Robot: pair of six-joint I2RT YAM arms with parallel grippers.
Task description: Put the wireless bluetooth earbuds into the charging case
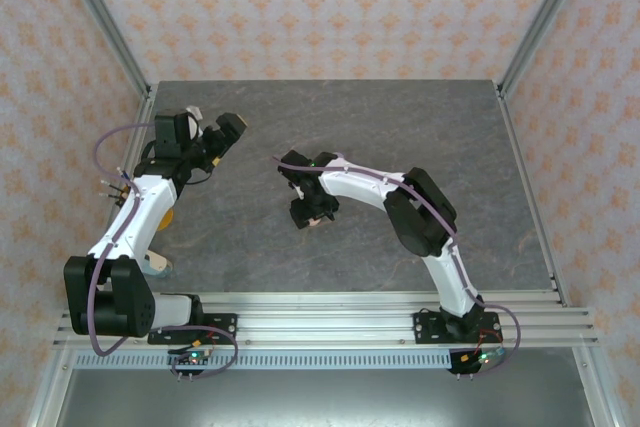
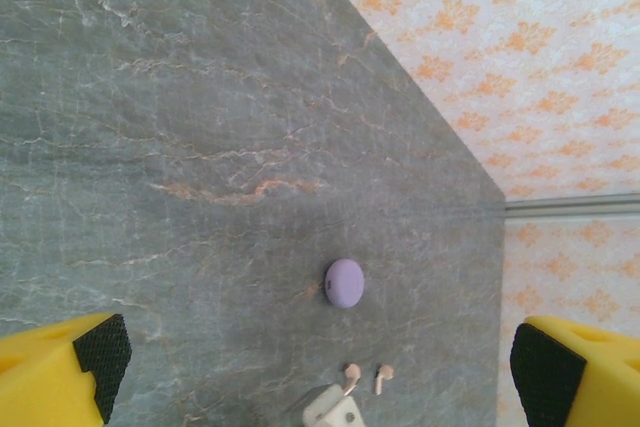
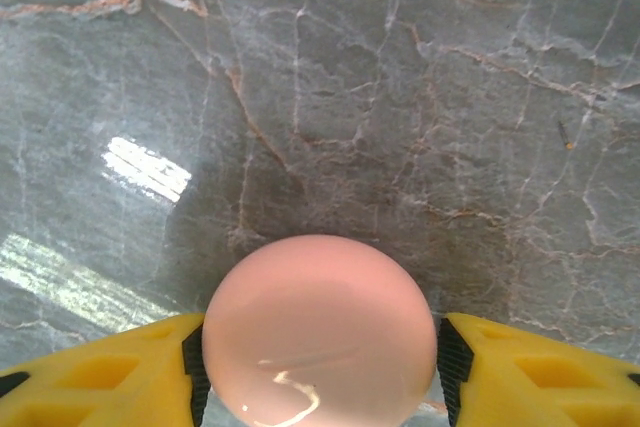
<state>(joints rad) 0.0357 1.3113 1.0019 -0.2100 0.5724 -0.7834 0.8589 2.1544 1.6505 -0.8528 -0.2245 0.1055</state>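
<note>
pink round case [image 3: 320, 312] sits gripped between the pads of our right claw [image 3: 318, 362]; our left claw [image 2: 318, 362] gapes wide, empty; two pink earbuds [image 2: 352, 377] lie on the bench [image 2: 150, 147] near a lilac case [image 2: 344, 283].

Table: grey marble-look slab [image 1: 400, 137] with pale and rust-coloured veins, running back to the walls.
Walls: pale pink wallpaper [image 1: 320, 7] with orange floral motifs, behind the table and on both sides.
Posts: silver metal, one at the back left corner [image 1: 105, 22], one at the back right [image 1: 545, 17], both leaning outward as they rise.
Rails: silver slotted rails [image 1: 330, 312] along the near edge.
Glare: bright streaks [image 3: 145, 169] on the table.
</note>
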